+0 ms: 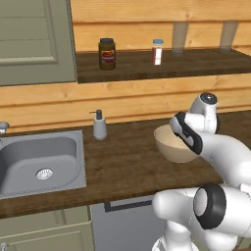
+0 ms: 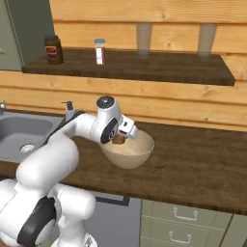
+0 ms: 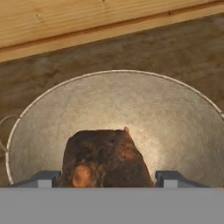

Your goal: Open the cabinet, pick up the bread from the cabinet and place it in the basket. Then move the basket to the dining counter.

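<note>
Listing by size, largest first.

Worktop (image 1: 122,166): dark wood planks, carrying everything below; grey sink (image 1: 29,162) set into its left end, wood-panelled wall behind.

Shelf (image 2: 144,67): dark board on the wall above the worktop. A dark jar (image 1: 107,54) with a yellow label stands near its left end, a small blue-capped bottle (image 1: 157,52) toward its middle. Neither belongs to the task.

Cabinet door (image 1: 34,39): grey-green panel at the upper left, beside the shelf's left end.

Basket (image 2: 140,157): round beige bowl, upright on the worktop right of the sink, about midway between the front edge and the wall. It stands directly beneath the hand, presumably so the load can be let go straight into it.

Soap dispenser (image 1: 100,125): white pump bottle at the sink's back right corner.

Gripper (image 3: 105,177): pointing down over the basket's mouth, fingers narrowed onto the bread, one tip at each side of it.

Bread (image 3: 105,159): dark-brown lump, clamped between the fingers, hanging above the basket's pale inside, toward the near wall, apparently not yet resting on the bottom. Judged step: release into the basket; carrying it to the dining counter remains.
</note>
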